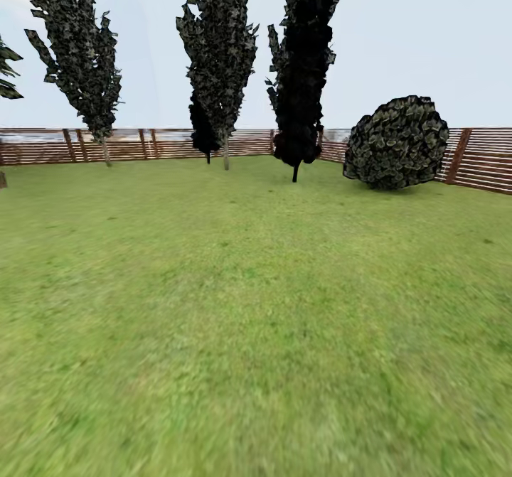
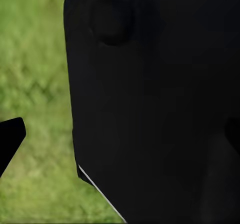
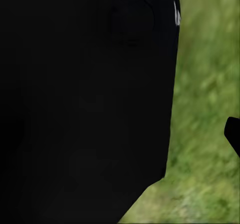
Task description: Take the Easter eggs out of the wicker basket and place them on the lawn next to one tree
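Note:
The lawn [image 1: 256, 306] spreads wide and mottled green ahead of me in the head view, running to the garden's brown slat fence [image 1: 142, 146]. The Easter eggs are out of view, but several trees are in view. In the left wrist view one black fingertip [image 2: 10, 139] of my left gripper pokes in over grass, beside a large black part of the robot [image 2: 155, 104]. The right wrist view is much the same: one black fingertip [image 3: 233, 134] over grass, next to a big black shape [image 3: 85, 104]. Neither view lets me tell how the jaws stand.
Several narrow dark columnar trees [image 1: 82, 57] [image 1: 219, 50] [image 1: 304, 65] stand along the far fence. A round dark bush [image 1: 397, 143] sits at the back right. The fence turns a corner on the right [image 1: 483, 161]. Some foliage [image 1: 6, 72] shows at the left edge.

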Tool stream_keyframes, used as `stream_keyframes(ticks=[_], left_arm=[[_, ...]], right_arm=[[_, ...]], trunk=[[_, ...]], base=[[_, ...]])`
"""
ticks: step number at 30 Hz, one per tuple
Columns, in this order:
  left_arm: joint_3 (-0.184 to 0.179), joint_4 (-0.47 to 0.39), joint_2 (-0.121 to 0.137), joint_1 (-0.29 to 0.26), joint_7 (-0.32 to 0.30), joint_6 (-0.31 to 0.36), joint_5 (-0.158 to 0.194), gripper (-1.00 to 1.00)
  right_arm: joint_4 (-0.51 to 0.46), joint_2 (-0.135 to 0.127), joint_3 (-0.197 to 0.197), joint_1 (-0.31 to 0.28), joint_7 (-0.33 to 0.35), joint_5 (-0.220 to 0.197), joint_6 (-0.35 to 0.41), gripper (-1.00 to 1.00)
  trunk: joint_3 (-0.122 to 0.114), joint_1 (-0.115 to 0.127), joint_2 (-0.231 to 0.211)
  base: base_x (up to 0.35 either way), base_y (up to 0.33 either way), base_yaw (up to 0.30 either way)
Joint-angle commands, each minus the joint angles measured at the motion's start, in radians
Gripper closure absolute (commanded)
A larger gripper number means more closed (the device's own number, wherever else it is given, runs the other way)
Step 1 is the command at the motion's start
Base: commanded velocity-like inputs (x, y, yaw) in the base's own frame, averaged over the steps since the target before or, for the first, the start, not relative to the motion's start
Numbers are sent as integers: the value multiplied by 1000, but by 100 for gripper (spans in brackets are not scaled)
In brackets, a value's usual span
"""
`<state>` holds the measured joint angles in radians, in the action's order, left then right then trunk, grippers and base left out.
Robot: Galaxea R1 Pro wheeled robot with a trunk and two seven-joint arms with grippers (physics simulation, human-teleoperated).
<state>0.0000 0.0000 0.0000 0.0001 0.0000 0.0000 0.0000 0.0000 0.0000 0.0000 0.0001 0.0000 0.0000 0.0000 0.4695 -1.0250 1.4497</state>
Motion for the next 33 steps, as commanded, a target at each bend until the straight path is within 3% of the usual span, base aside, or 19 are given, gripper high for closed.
stream_keyframes(ticks=[1, 18, 22, 29, 30, 33], left_arm=[[0, -6, 6, -6, -2, 6, 1, -100], [0, -10, 8, -6, 0, 7, 1, -100], [1, -14, 16, -6, 6, -15, 0, -100], [3, -15, 19, -6, 9, -54, 0, -100], [3, -15, 19, -6, 9, -122, 0, -100], [3, -15, 19, -6, 9, -124, 2, -100]], right_arm=[[-6, -6, -2, 0, 6, -1, -6, -100], [-10, -11, 7, 0, 8, 0, -3, -100], [-13, 8, 10, 0, 0, 1, -9, -100], [-22, 17, 12, -1, -9, 4, -12, -100], [-23, 18, 14, 0, -10, 7, -12, -100], [-24, 19, 16, 0, -10, 11, -12, -100]], trunk=[[0, 0, 0], [0, 0, 0], [1, 0, 0], [4, 0, 0], [5, 0, 0], [6, 0, 0]], base=[[0, 0, 0], [0, 0, 1], [0, 0, 134], [0, 0, 243], [0, 0, 273], [0, 0, 276]])
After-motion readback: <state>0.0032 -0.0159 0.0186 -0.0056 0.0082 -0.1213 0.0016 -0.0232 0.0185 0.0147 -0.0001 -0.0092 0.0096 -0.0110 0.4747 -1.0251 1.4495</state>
